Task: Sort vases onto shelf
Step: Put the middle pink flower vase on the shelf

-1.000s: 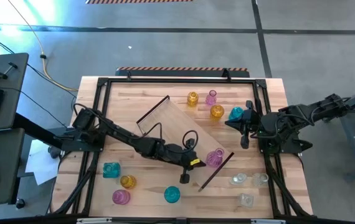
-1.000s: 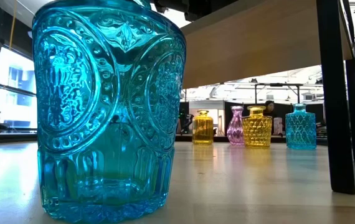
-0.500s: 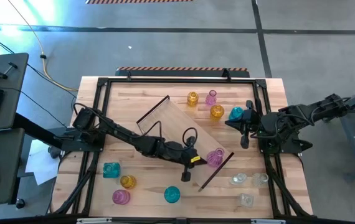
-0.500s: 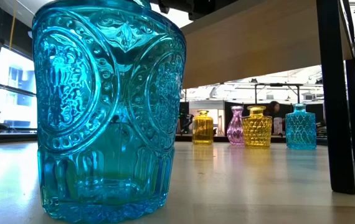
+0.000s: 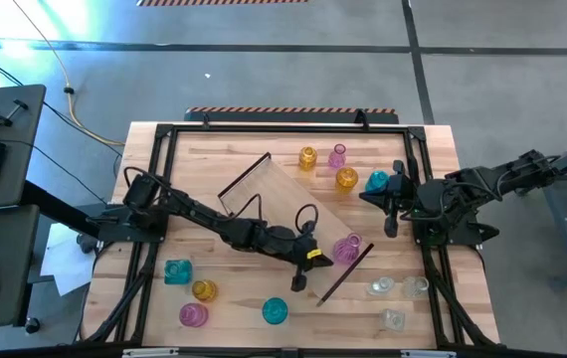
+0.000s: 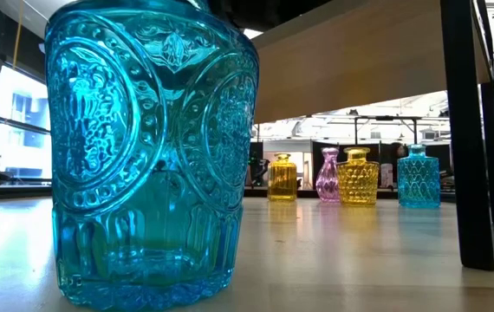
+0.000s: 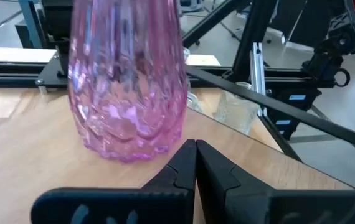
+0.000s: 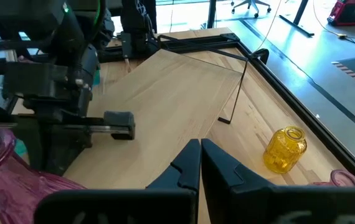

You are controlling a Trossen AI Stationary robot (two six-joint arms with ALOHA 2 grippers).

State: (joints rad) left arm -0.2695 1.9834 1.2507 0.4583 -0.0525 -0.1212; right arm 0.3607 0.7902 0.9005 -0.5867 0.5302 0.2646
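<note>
Left end effector (image 5: pixel 297 283) sits low over the middle of the surface (image 5: pixel 264 164), its fingers pressed together and holding nothing. In the left wrist view the closed fingertips (image 7: pixel 195 163) meet just short of a pink vase (image 7: pixel 126 81), which stands upright on the wood directly ahead of them; whether they touch it cannot be told. From above, that pink vase (image 5: pixel 346 249) stands on the shelf (image 5: pixel 288 199), near its dark end piece closer to the surface's near edge. This long light-wood board lies diagonally across the middle of the surface.

Along the near edge, toward the left corner, stand a teal vase (image 5: pixel 177 270), an amber vase (image 5: pixel 204 290), a pink vase (image 5: pixel 193 315) and another teal vase (image 5: pixel 275 311), the last filling the low view. Toward the near right corner stand three clear vases (image 5: pixel 393 298), close together.

Right end effector (image 5: pixel 392 226) hangs beside the right edge, fingers pressed together and empty.

Toward the far edge, four more vases stand in a loose row: amber (image 5: pixel 307 158), pink (image 5: pixel 337 156), a rounder amber one (image 5: pixel 347 179) and teal (image 5: pixel 377 182), the teal one nearest the right arm.
</note>
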